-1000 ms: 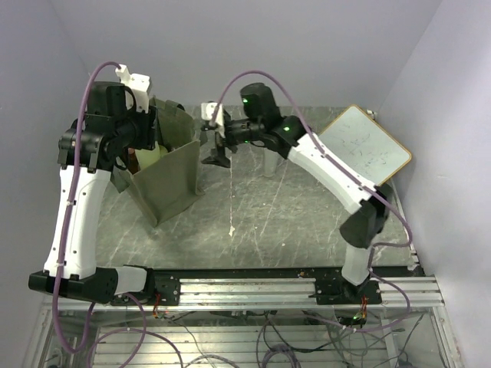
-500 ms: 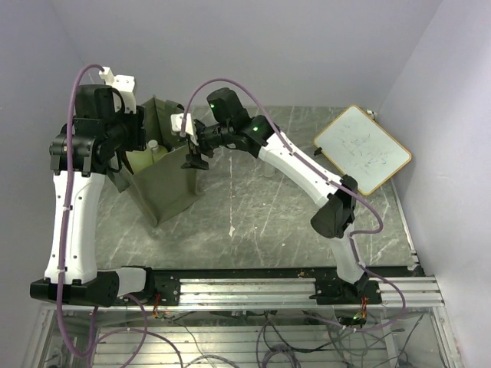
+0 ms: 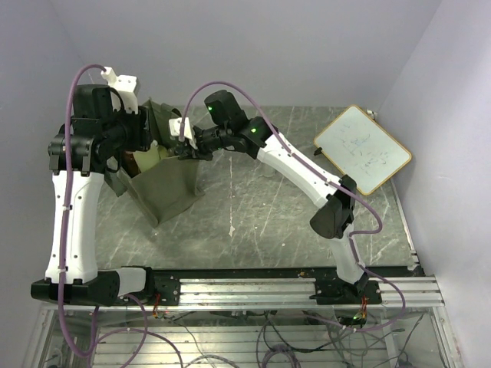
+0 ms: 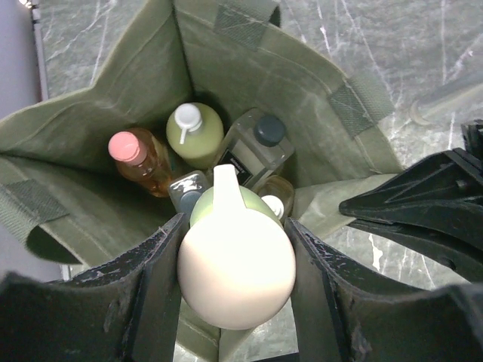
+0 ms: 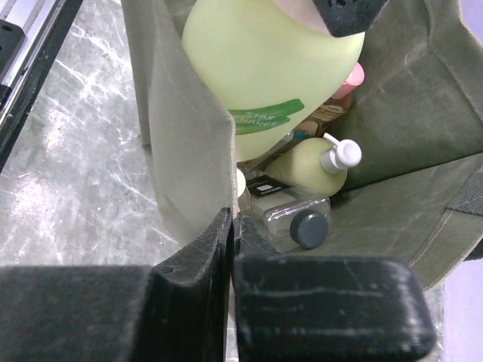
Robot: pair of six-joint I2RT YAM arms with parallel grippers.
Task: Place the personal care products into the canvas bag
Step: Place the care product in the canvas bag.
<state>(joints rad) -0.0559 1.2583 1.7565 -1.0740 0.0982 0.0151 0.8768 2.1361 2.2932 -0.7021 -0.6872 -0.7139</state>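
Note:
The olive-green canvas bag [image 3: 165, 188] stands upright at the left of the table. My left gripper [image 4: 235, 226] hangs over its mouth, shut on a cream and pale-green bottle [image 4: 235, 268]. Inside the bag lie an orange bottle with a pink cap [image 4: 139, 160], a yellow-green pump bottle [image 4: 195, 134] and a clear square bottle with a dark cap [image 4: 256, 143]. My right gripper [image 5: 232, 219] is shut, pinching the bag's near wall [image 5: 177, 136] at the rim. A translucent grey tube [image 4: 445, 96] lies on the table outside the bag.
A wood-framed whiteboard [image 3: 362, 149] leans at the back right. The table is grey marbled stone [image 3: 253, 222], with the arms' rail along its near edge [image 3: 245, 290]. The right arm stretches across the table's middle toward the bag.
My right gripper shifted a little left and down at the bag's rim and closed on the fabric. The left gripper stayed over the bag with its bottle.

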